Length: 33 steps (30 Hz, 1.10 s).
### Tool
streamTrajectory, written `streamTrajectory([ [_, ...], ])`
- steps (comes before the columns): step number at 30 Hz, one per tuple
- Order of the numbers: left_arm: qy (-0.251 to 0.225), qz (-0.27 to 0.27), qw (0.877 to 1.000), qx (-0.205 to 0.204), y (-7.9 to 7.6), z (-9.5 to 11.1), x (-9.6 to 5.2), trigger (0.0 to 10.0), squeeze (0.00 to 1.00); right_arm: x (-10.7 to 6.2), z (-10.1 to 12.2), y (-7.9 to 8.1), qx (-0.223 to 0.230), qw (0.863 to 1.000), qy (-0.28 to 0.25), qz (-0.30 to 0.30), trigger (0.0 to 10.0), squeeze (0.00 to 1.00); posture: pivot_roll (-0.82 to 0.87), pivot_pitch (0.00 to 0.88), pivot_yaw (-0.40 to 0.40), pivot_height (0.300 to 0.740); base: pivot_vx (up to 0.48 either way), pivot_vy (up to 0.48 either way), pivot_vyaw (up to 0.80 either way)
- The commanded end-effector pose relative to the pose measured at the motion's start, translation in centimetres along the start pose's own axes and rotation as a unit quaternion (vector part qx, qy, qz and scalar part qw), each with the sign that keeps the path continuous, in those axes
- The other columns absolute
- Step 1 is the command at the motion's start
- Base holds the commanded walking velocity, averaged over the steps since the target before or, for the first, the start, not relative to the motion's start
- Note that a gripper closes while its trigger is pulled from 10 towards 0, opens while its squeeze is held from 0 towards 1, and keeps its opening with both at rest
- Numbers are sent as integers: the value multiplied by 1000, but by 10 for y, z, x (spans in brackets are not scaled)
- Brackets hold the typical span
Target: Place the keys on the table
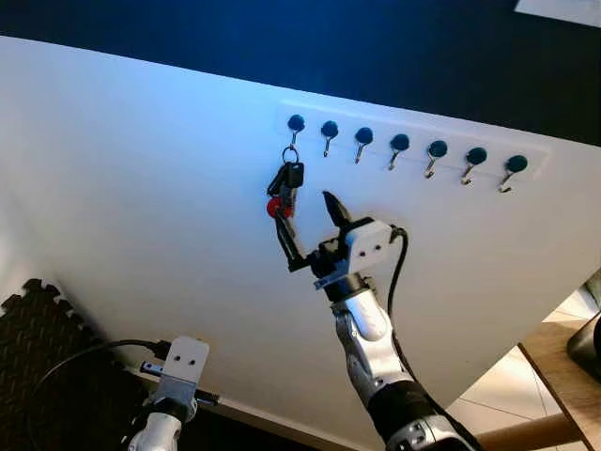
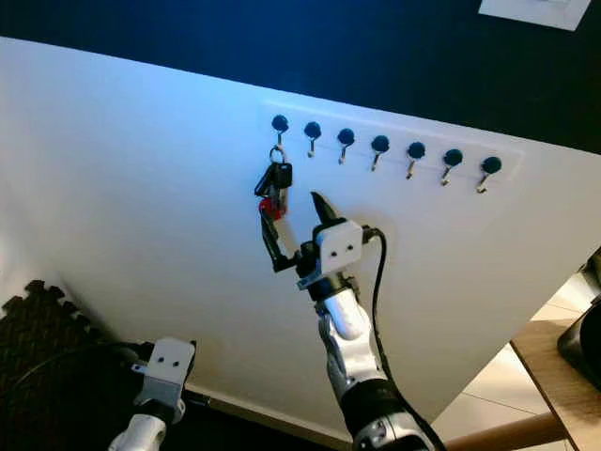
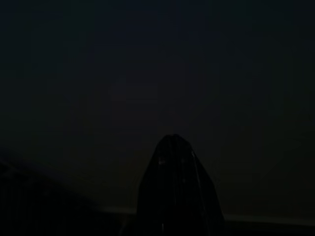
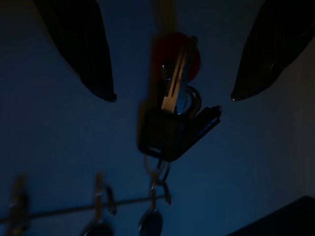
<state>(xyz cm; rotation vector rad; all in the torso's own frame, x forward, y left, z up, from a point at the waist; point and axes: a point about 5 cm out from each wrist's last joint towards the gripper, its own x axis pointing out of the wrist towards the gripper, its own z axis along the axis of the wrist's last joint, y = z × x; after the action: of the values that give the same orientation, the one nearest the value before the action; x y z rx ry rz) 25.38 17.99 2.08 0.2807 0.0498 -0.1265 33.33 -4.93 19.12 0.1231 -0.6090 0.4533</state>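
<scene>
- The left gripper point(image 1: 178, 376) is hanging idle low on the left; I cannot tell how its jaws are standing.
- The keys point(image 1: 285, 188) are hanging on the leftmost hook point(image 1: 295, 125) of the wall rack point(image 1: 526, 148).
- The right gripper point(image 1: 305, 230) is reaching under them, jaws wide open and holding nothing.
- Grasping, unhooking and carrying to the table point(image 1: 556, 362) are not yet done.

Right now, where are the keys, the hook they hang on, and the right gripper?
keys point(image 1: 285, 188), left eye view, on the black fob.
hook point(image 1: 295, 123), left eye view, on its round dark knob.
right gripper point(image 1: 306, 224), left eye view, midway between the open fingers.
</scene>
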Motion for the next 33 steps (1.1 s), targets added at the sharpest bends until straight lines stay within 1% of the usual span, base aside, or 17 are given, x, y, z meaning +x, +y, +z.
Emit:
streamTrajectory([
  [1, -1, -5, 1000, 0, -3, 0, -2, 10000, 0, 15, 3, 19, 39, 999, -9, 5, 10000, 0, 129, 58, -102, 740, 0, 0, 0],
  [5, 0, -5, 1000, 3, -2, -1, -4, 10000, 0, 21, 6, 22, 46, 999, -12, 3, 10000, 0, 131, 60, -103, 740, 0, 0, 0],
  [9, 0, -4, 1000, 3, -2, -1, -5, 10000, 0, 23, 6, 23, 49, 999, -13, 3, 10000, 0, 131, 60, -103, 740, 0, 0, 0],
  [12, 1, -4, 1000, 3, -2, -1, -5, 10000, 0, 27, 7, 25, 63, 998, -11, 3, 10000, 0, 132, 61, -105, 740, 0, 0, 0],
  [18, 0, -3, 1000, 4, -2, -1, -6, 10000, 0, 32, 8, 27, 73, 997, -12, 5, 10000, 0, 133, 63, -105, 740, 0, 0, 0],
  [22, 0, -3, 1000, 5, -1, -1, -6, 10000, 0, 39, 10, 33, 87, 996, -10, 20, 10000, 0, 133, 63, -105, 740, 0, 0, 0],
  [24, 0, -3, 1000, 5, -1, -1, -6, 10000, 0, 40, 10, 34, 89, 996, -9, 24, 10000, 0, 133, 63, -105, 740, 0, 0, 0],
  [30, -1, -1, 1000, 5, 0, 0, -6, 10000, 0, 47, 12, 46, 106, 993, -9, 58, 10000, 0, 138, 63, -107, 740, 0, 0, 0],
  [33, -1, 0, 1000, 5, 0, 0, -6, 10000, 0, 48, 13, 49, 107, 992, -9, 65, 10000, 0, 139, 63, -107, 740, 0, 0, 0],
])
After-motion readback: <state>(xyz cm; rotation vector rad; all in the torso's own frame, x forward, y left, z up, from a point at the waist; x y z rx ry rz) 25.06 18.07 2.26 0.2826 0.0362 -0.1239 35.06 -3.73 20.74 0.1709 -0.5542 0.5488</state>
